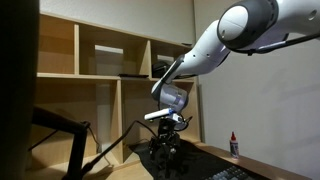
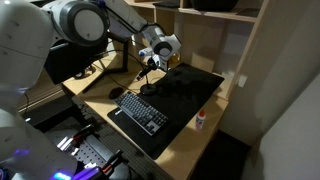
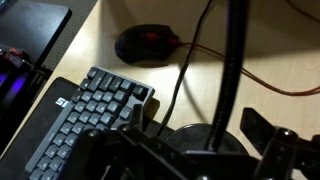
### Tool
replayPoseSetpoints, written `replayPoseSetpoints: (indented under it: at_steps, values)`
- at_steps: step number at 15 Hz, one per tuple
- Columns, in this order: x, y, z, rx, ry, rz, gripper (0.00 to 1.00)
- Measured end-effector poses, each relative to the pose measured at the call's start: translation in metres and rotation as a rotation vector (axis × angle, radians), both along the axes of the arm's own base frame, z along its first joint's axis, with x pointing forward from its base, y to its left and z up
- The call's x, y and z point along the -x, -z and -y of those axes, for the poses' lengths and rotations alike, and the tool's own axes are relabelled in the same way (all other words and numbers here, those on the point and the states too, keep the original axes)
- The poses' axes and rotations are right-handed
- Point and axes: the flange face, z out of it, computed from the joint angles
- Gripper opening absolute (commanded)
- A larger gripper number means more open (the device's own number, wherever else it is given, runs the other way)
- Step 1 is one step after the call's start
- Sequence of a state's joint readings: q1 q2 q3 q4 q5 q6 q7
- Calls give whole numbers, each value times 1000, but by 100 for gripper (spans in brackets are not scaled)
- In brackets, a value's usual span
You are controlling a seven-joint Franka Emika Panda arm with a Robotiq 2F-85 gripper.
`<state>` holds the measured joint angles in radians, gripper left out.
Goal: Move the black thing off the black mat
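The robot's gripper [image 3: 195,160] hangs low over the desk with its jaws spread wide, gripping nothing. In the wrist view its dark fingers [image 3: 110,155] sit either side of the black thing [image 3: 232,70], a thin flexible black neck on a small dark stubby base. The neck rises between the fingers without either one pressing on it.

The base is mostly hidden by the gripper body, but it stands just beside the far corner of the flat black keyboard [image 3: 85,115]. In an exterior view that spot falls on the large thin black rectangular mat [image 2: 190,90], on which the keyboard [image 2: 140,112] also lies along one edge. So the thing appears to be on the mat, though its foot is not clearly shown.

Beyond the keyboard, off the mat on the bare wooden desk [image 2: 95,100], rests a rounded black mouse [image 3: 145,45] with a faint red glow. A thin dark cable [image 3: 185,70] runs past the mouse toward the gripper.

Well apart from the keyboard, at the mat's opposite edge, stands a small pale bottle with a red cap [image 2: 201,120]. Open light-wood shelves [image 1: 100,60] rise behind the desk.
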<state>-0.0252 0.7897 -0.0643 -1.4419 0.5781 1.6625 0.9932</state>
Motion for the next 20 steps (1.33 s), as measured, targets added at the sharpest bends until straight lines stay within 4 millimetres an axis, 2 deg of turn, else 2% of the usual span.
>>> replayPoseSetpoints:
  at_steps: [1, 2, 4, 12, 13, 15, 20]
  values:
    - [-1, 9, -4, 4, 0, -1, 75]
    - [-1, 17, -5, 8, 3, -2, 74]
    - [-1, 26, -2, 16, 12, -3, 60]
    - [-4, 24, 36, 31, 73, 16, 5]
    - [-4, 24, 39, 30, 78, 16, 0]
    - [-5, 22, 42, 22, 84, 22, 4]
    - [-5, 23, 43, -3, 81, 4, 4]
